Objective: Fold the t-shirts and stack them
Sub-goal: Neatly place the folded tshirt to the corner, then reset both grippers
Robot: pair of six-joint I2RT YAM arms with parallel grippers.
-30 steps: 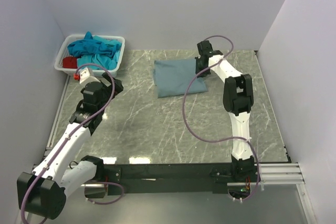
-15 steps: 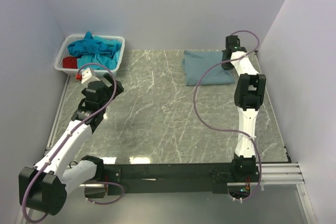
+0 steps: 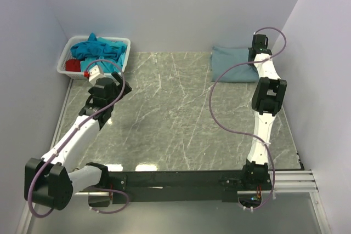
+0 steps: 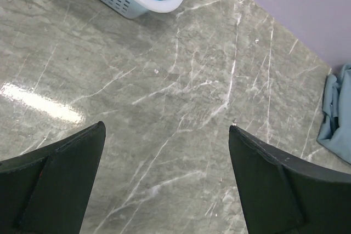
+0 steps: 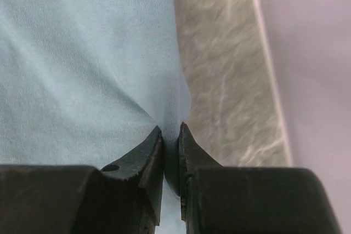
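Note:
A folded grey-blue t-shirt [image 3: 230, 63] lies at the far right of the table by the back wall. My right gripper [image 3: 256, 53] is shut on its right edge; the wrist view shows the cloth [image 5: 82, 53] pinched between the fingertips [image 5: 156, 141]. Its edge also shows in the left wrist view [image 4: 335, 113]. A turquoise t-shirt [image 3: 98, 49] and a red t-shirt [image 3: 72, 65] lie heaped in the white basket [image 3: 124, 41] at the far left. My left gripper [image 3: 108, 86] is open and empty, hovering over bare table just in front of the basket [image 4: 131, 1].
The marble table top [image 3: 164, 119] spreads between the arms. Walls close in the back, left and right sides. The right arm stretches along the right side of the table.
My right gripper has dragged the grey-blue t-shirt from the table's middle back to the far right corner. My left gripper has barely moved.

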